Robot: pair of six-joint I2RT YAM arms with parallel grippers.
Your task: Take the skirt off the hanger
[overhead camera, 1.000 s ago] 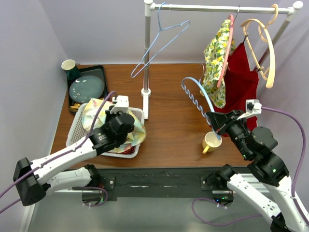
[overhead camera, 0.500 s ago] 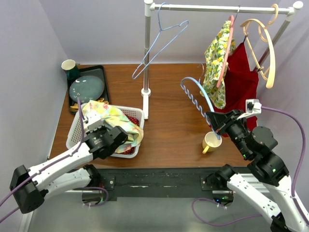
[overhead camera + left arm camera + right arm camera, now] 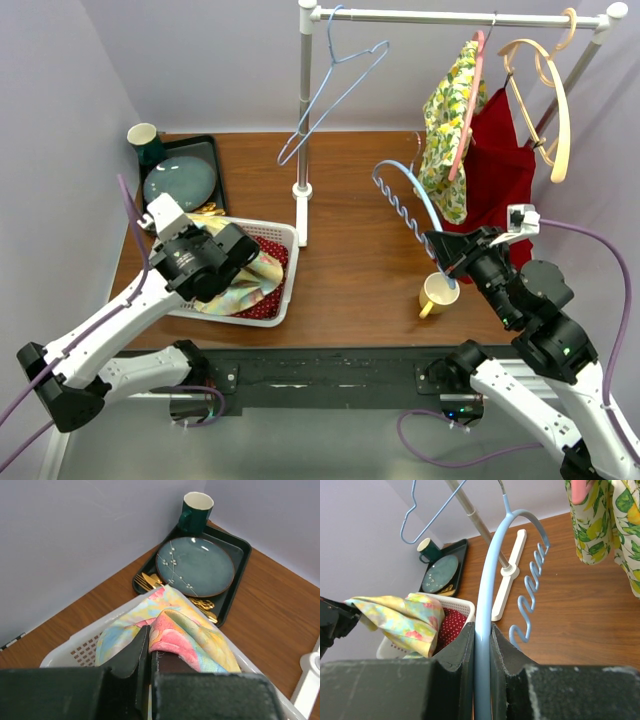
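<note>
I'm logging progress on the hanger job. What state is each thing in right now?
Skirt: on no hanger, draped into the basket
Held hanger: bare, off the rail
Left gripper: jaws shut on skirt
Right gripper: jaws shut on held hanger
Wire hanger: bare, on the rail
Lemon garment: hung
Red garment: hung
Yellow mug: upright
Green mug: upright
</note>
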